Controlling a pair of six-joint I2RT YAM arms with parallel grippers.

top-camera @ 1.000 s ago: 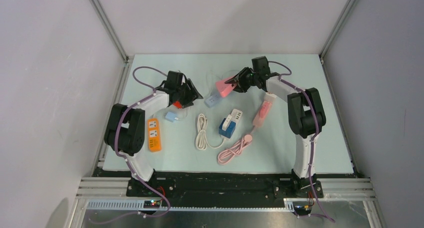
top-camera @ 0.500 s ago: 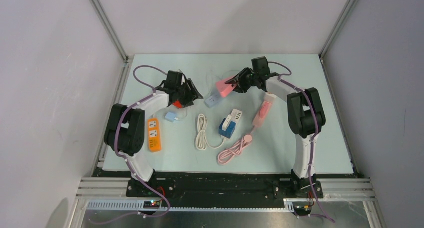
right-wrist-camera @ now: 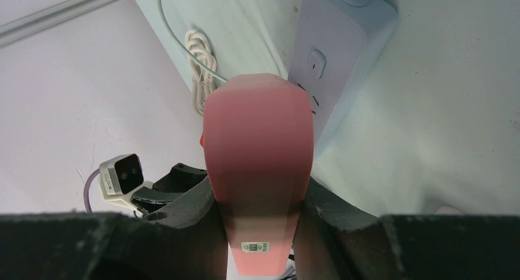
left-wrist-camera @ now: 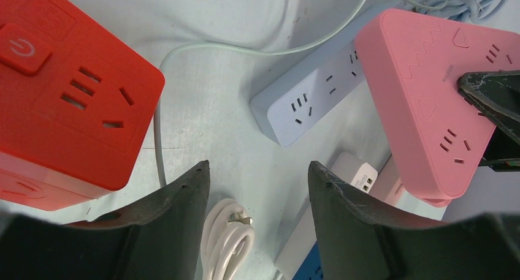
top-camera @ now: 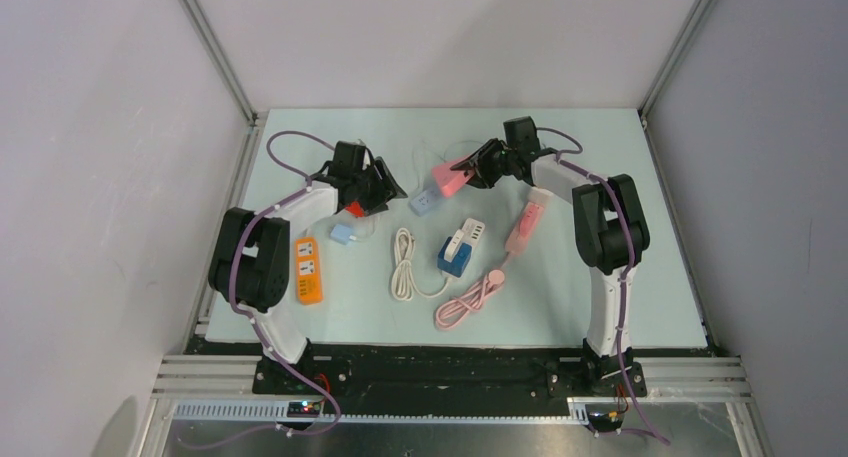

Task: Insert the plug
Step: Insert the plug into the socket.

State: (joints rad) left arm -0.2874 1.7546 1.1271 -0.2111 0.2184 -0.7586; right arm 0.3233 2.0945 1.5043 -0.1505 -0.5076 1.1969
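1. Two arms are in view. On the left, my left gripper hangs with its jaws moderately apart and nothing between them, just beside the red socket cube.
2. Moving right, the white cable lies coiled on the table, well apart from both grippers. I take its end for the plug to insert, though I cannot tell for sure. Neither arm holds any plug yet.
3. Further right, the pale blue power strip lies flat. The pink triangular socket block is raised and tilted above it, pinched narrowly by my right gripper.
4. What worries me is that the pink block looks gripped near one corner, so a plug pushed into it could twist it between the pads. My left jaws are also close enough to the red cube that a careless descent could shove it or snag the thin cord running past.
5. Against a second ago, very little differs. The right arm has shifted slightly, the pink block is almost where it was, and the left arm has not moved.
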